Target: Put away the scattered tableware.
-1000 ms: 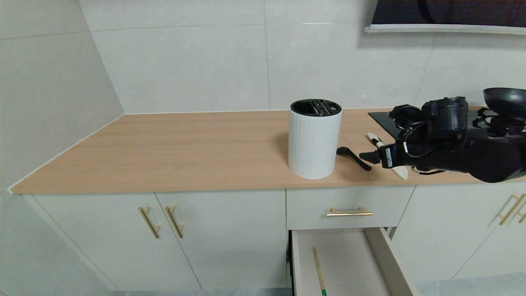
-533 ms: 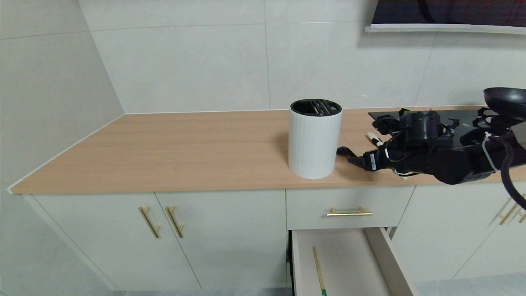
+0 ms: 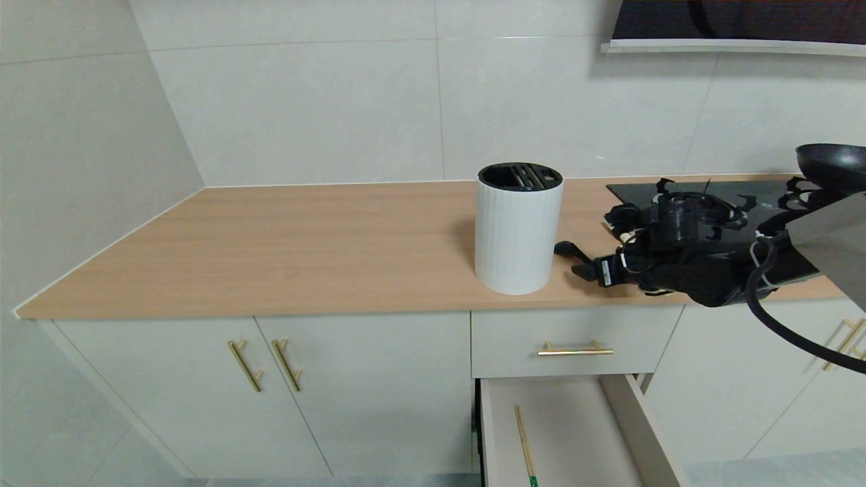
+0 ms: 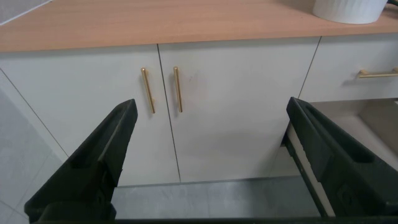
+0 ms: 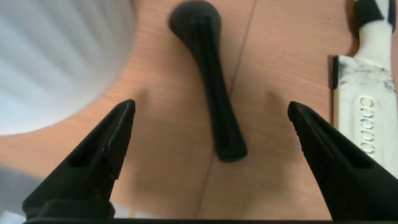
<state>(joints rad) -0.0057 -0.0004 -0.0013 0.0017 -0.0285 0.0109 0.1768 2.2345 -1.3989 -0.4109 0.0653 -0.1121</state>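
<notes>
Hanging wide open above the black tool (image 5: 208, 74), the right end effector (image 5: 210, 115) should pinch its hard, likely light middle.

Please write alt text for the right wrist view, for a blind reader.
The open right claw hangs over a slim black handle lying on the wooden counter, between a white ribbed cylinder and a white utensil with black trim.

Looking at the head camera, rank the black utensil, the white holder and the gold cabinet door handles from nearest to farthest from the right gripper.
1. Black utensil, on the counter right at the right gripper.
2. White holder, on the counter just to the utensil's left.
3. Gold door handles, on the cabinet front below the counter, far to the left.
</notes>
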